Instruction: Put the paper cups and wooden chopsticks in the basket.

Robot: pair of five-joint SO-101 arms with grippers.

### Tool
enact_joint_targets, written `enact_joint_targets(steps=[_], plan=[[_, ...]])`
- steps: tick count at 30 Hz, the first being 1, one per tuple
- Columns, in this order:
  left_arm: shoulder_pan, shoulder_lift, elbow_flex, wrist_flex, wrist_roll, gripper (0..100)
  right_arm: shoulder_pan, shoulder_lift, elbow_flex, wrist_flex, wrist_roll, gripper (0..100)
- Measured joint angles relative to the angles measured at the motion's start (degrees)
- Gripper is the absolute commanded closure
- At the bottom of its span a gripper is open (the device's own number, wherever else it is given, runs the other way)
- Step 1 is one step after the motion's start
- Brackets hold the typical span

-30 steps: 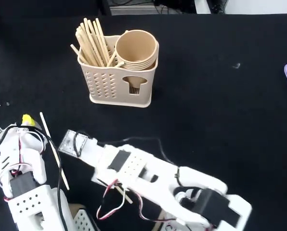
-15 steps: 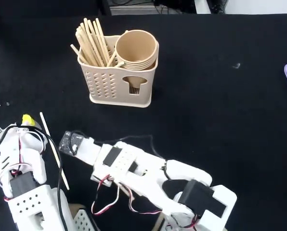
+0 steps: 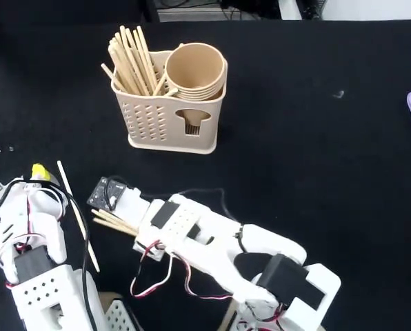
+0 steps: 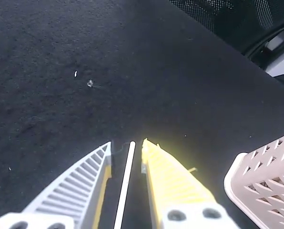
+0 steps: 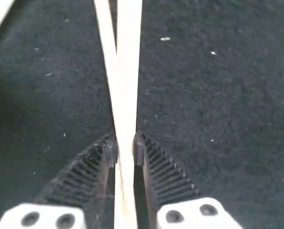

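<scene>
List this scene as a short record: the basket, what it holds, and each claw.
basket: upright on the table, on the far side from the arms
paper cups: stacked inside the basket, at one side
bundled chopsticks: standing in the basket beside the cups
right claw: shut on the held chopsticks, close to the table
left claw: slightly open, well above the table
remaining: held chopsticks and loose chopstick not yet in the basket
</scene>
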State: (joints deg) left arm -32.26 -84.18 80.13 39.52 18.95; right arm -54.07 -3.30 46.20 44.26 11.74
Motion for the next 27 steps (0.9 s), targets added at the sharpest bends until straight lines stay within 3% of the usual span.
enact_joint_targets(steps=[6,9,14,19,27], plan=[[0.0,0.0,0.0,0.18,0.0,88,0.18,0.35,0.0,0.26,0.0,83.1],[0.0,0.0,0.0,0.18,0.0,88,0.0,1.23,-0.79,0.97,0.18,82.9],[0.0,0.0,0.0,0.18,0.0,88,0.0,2.81,-3.16,3.52,0.26,83.4],[0.0,0.0,0.0,0.18,0.0,88,0.09,7.56,-8.7,8.09,4.13,99.4],[0.0,0.0,0.0,0.18,0.0,88,1.93,9.05,-11.08,9.76,4.84,98.8]])
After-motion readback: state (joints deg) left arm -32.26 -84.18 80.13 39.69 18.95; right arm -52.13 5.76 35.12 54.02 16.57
